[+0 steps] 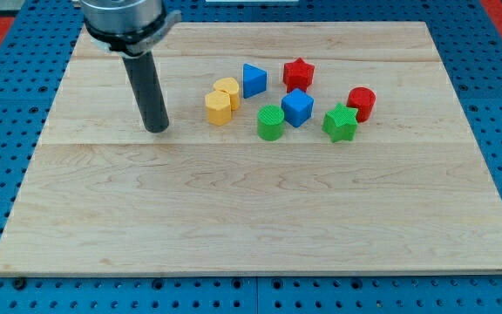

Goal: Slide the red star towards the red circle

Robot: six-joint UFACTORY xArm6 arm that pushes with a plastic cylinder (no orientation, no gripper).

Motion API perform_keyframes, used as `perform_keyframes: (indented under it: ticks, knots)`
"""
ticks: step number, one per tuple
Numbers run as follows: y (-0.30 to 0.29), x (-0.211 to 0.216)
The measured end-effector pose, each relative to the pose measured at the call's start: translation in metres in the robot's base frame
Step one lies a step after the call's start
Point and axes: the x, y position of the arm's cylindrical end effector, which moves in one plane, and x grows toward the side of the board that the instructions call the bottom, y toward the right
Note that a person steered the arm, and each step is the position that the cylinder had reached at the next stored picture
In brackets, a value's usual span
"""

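The red star lies on the wooden board toward the view's top, right of centre. The red circle lies to its lower right, with a gap between them. My tip rests on the board well to the view's left of all the blocks, apart from them. The nearest block to it is a yellow one.
Two yellow blocks touch each other left of a blue triangle. A blue cube sits below the red star, a green circle to its left, a green star beside the red circle. The board's edge meets blue pegboard.
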Motion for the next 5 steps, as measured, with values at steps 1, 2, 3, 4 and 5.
perform_keyframes:
  ticks: [1, 2, 3, 4, 5]
  knots:
    - [0.019, -0.024]
    - [0.053, -0.01]
    - [0.063, 0.01]
    - [0.049, 0.028]
    - [-0.021, 0.0]
